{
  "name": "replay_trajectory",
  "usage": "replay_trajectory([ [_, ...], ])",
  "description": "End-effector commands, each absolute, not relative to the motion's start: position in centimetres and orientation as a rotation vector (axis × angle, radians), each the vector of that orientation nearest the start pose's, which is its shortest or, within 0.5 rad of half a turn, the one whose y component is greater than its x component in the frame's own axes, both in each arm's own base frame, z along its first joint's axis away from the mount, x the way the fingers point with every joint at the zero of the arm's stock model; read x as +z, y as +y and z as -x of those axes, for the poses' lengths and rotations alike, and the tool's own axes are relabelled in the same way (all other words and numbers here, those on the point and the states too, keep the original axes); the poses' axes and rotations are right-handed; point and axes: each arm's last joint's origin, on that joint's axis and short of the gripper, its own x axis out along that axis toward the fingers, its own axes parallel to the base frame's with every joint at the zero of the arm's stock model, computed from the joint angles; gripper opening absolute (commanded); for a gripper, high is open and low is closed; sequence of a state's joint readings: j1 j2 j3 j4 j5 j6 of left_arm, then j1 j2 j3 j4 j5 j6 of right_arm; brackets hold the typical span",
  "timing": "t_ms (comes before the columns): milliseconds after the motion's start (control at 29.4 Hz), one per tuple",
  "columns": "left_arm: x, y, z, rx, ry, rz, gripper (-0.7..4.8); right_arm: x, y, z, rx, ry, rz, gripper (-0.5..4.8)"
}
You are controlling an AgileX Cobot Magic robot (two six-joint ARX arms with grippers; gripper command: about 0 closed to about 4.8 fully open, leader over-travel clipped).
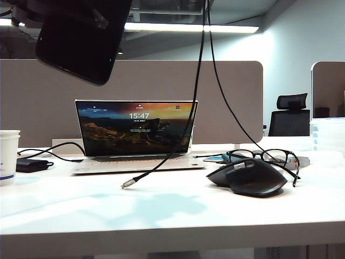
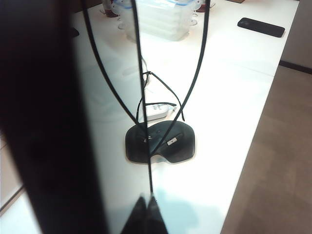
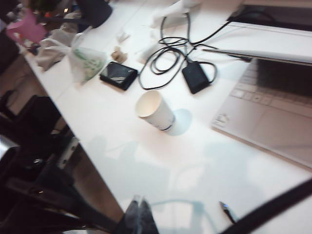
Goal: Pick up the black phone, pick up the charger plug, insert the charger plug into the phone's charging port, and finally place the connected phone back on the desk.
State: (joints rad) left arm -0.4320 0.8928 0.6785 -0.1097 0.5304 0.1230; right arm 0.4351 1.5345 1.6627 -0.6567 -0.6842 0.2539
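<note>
The desk (image 1: 161,210) is a smooth white slab with a thick front edge, pale shadows across its near part. Just behind these the plug (image 1: 127,184) hangs above the bare desk, a silver tip on a short black housing, its cable (image 1: 197,81) climbing out of the top of the exterior view. Right of it sits a mouse (image 1: 249,176) with glasses (image 1: 267,156) behind it; a cup (image 1: 8,156) stands at the left edge beside a power brick (image 1: 31,164), and an open laptop (image 1: 137,135) fills the middle. Beyond is a grey-beige partition (image 1: 232,102), then a chair (image 1: 290,116) and ceiling lights. The phone (image 1: 83,38) hangs high at upper left, off the desk, a glossy black slab with rounded corners (its port cannot be made out). The left gripper (image 2: 145,214) shows its tips pressed together at the phone's edge, apparently holding it. The right gripper (image 3: 141,217), above the desk's near edge, has its jaws closed and looks empty; the arms are cut off.
</note>
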Motion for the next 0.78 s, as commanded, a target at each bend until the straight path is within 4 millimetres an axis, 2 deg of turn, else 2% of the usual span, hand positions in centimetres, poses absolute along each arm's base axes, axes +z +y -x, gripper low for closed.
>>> replay_trajectory([
  [34,29.5,-9.5,-17.1,-0.98,0.218,-0.099,-0.06,41.6,15.2,-28.6,0.999,0.632,-0.238,0.74],
  [102,29.5,-9.5,-17.1,-0.98,0.218,-0.099,-0.06,41.7,15.3,-28.7,1.004,0.614,-0.233,1.28],
  [273,29.5,-9.5,-17.1,-0.98,0.218,-0.099,-0.06,41.8,15.6,-29.3,1.014,0.566,-0.229,1.33],
  [375,29.5,-9.5,-17.1,-0.979,0.218,-0.098,-0.06,41.8,15.7,-29.5,1.016,0.551,-0.228,2.12],
  [443,29.5,-9.5,-17.1,-0.979,0.218,-0.098,-0.06,41.7,15.7,-29.6,1.015,0.553,-0.228,2.46],
  [579,29.5,-9.5,-17.1,-0.979,0.218,-0.098,-0.06,41.6,15.7,-29.7,0.993,0.554,-0.225,2.53],
  [784,29.5,-9.5,-17.1,-0.979,0.219,-0.098,-0.06,41.4,15.4,-29.9,0.859,0.552,-0.199,2.53],
])
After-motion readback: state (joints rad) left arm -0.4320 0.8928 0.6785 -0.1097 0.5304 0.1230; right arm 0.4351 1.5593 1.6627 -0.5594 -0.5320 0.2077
